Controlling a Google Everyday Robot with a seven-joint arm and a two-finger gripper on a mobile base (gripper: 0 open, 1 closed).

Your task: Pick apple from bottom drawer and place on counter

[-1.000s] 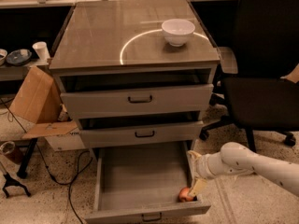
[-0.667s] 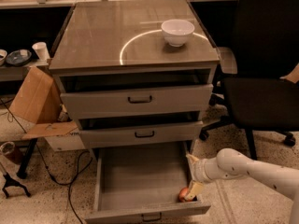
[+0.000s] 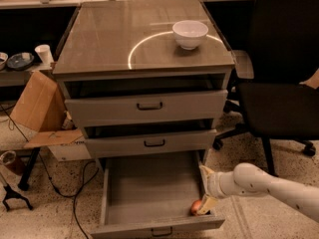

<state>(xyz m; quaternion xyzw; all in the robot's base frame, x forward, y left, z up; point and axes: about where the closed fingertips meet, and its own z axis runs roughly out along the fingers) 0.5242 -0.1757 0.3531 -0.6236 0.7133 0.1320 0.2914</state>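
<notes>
Currently the gripper (image 3: 205, 188) is held low at the right edge of the bottom drawer (image 3: 149, 188), near its front right corner. It is reached in from the right on a white arm (image 3: 279, 185). Its two yellowish fingers (image 3: 207, 203) are seen spread apart, one above the other, with nothing clamped between them.

The apple (image 3: 196, 207) is found on the drawer floor in the front right corner, close to the front wall. It is positioned just left of the lower finger, touching it or nearly so; contact cannot be confirmed. It is not enclosed by the fingers.

The bottom drawer is pulled fully out. The two drawers above, the top (image 3: 147, 106) and the middle (image 3: 152, 143), are each left partly open.

The counter (image 3: 109, 39) is marked by a curved white ring of reflected light. A white bowl (image 3: 190, 33) is set near its right edge.

A black chair (image 3: 284, 83) is placed off the right edge of the cabinet, and a cardboard box (image 3: 37, 106) off the left edge.
</notes>
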